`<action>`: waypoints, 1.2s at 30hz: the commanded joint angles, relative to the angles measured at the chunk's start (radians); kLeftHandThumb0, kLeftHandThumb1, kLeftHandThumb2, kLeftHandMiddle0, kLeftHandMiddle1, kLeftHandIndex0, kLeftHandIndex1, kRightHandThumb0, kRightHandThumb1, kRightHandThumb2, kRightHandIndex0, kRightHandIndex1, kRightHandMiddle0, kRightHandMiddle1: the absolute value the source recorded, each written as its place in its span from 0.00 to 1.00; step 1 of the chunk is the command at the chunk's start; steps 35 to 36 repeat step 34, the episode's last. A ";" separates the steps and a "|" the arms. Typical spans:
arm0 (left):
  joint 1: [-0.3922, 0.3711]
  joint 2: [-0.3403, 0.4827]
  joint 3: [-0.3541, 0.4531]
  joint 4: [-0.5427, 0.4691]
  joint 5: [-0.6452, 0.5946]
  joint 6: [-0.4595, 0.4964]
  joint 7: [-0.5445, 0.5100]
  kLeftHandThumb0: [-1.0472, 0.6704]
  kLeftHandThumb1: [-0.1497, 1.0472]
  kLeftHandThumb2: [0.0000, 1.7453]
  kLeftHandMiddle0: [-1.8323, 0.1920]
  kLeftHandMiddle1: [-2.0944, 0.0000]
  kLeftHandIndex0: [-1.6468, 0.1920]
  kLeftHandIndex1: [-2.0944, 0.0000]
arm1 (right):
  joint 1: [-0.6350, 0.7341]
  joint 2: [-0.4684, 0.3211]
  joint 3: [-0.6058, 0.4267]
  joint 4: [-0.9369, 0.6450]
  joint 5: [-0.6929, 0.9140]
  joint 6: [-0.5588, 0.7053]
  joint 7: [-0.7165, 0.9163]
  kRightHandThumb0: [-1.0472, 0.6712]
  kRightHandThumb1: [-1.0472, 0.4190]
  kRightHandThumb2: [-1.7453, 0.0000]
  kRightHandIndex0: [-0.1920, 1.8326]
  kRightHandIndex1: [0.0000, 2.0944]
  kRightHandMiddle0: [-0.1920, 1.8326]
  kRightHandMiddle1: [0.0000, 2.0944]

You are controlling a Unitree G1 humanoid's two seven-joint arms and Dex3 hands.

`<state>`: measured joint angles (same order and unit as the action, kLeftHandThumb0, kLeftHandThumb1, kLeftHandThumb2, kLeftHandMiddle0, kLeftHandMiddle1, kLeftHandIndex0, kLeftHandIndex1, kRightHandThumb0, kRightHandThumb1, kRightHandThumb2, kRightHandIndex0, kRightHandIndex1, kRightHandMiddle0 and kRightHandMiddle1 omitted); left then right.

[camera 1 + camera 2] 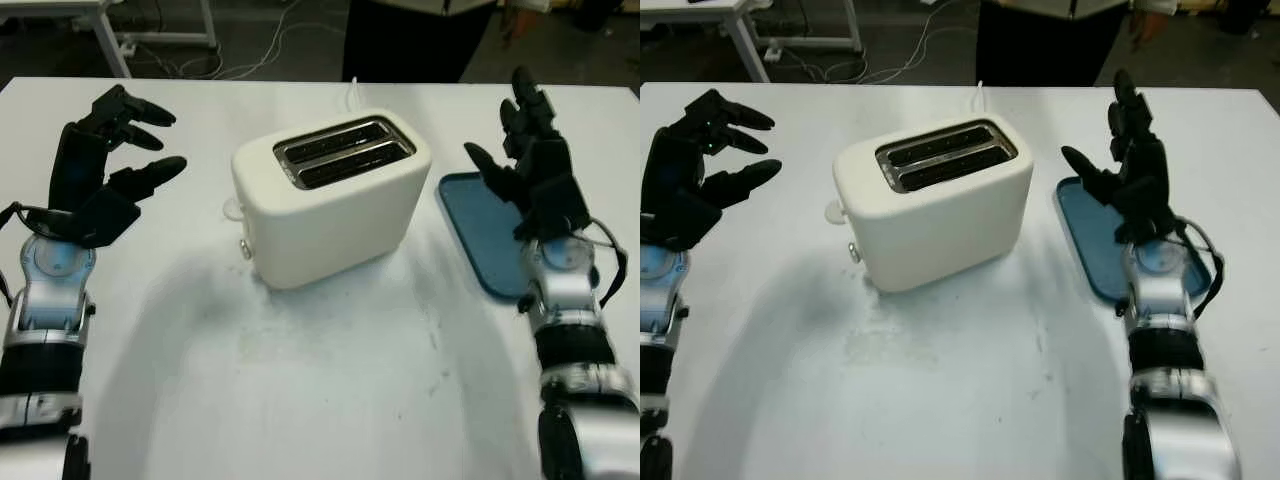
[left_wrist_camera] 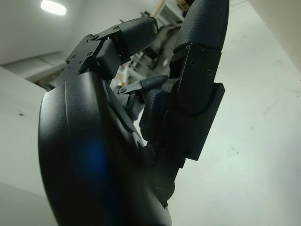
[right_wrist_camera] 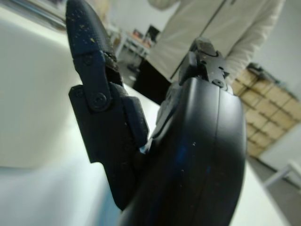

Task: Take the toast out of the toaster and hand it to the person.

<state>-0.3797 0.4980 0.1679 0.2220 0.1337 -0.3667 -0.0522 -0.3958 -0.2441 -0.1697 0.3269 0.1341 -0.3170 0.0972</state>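
A cream two-slot toaster [image 1: 330,205] stands in the middle of the white table [image 1: 300,400]. Its two slots [image 1: 345,152] show dark metal grilles, and no toast sticks up out of them. My left hand [image 1: 165,142] is raised to the left of the toaster, open and holding nothing, a hand's width away from it. To the toaster's right my right hand [image 1: 497,118] is held upright and open above a blue tray [image 1: 478,240]. A person [image 1: 420,40] in dark trousers stands at the table's far edge, wearing a pale jacket [image 3: 207,28].
The flat blue tray lies on the table right of the toaster, under my right forearm. A white cable [image 1: 352,92] runs off behind the toaster. A small lever knob [image 1: 246,250] sticks out of the toaster's near left end. Beyond the table are a desk leg and floor cables.
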 commanded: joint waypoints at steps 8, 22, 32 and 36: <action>0.224 -0.190 0.011 -0.202 -0.010 0.072 0.115 0.11 0.89 0.10 0.75 0.39 0.75 0.45 | 0.308 0.147 0.027 -0.369 0.021 0.147 -0.074 0.27 0.09 0.90 0.15 0.02 0.16 0.02; 0.342 -0.407 -0.037 -0.185 -0.019 -0.006 0.191 0.01 0.89 0.26 0.91 0.41 0.90 0.49 | 0.473 0.237 0.163 -0.447 -0.061 0.307 -0.092 0.28 0.09 0.86 0.16 0.02 0.17 0.01; 0.342 -0.363 -0.092 -0.114 0.025 0.058 0.128 0.00 0.89 0.33 0.91 0.35 0.90 0.44 | 0.459 0.224 0.180 -0.439 -0.158 0.412 -0.129 0.25 0.09 0.90 0.19 0.02 0.19 0.01; 0.328 -0.359 -0.089 -0.104 0.003 0.064 0.109 0.00 0.89 0.33 0.91 0.35 0.90 0.44 | 0.456 0.235 0.168 -0.413 -0.143 0.381 -0.126 0.25 0.09 0.91 0.18 0.02 0.19 0.01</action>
